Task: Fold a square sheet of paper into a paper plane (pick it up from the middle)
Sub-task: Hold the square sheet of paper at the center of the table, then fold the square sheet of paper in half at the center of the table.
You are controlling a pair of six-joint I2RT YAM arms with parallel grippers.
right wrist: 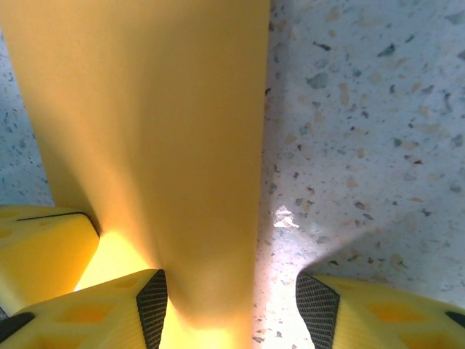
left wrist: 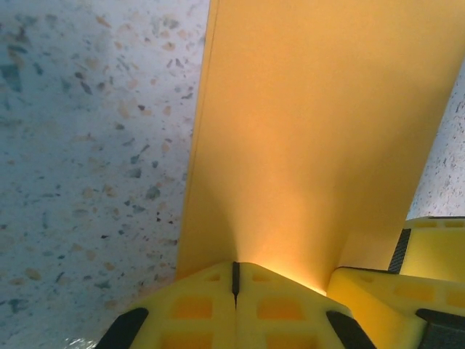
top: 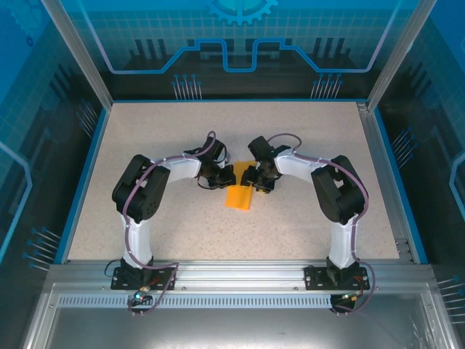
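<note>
With left hand (left wrist: 235, 280) clamped on the square sheet of paper (left wrist: 312, 131) and right hand (right wrist: 231, 291) gaping around its edge, we'd close right squarely without tugging, so edges line up.

— The thin orange-yellow paper sheet (left wrist: 312, 131) looks matt and smooth.
— Agreed. The pale speckled stone-like tabletop (left wrist: 87, 145) is matt too; the silver metal rail (top: 240, 276) has a dull sheen.

The folded paper (top: 240, 198) is partly hidden under the left claw (top: 229, 174) and right claw (top: 248, 177).
</note>
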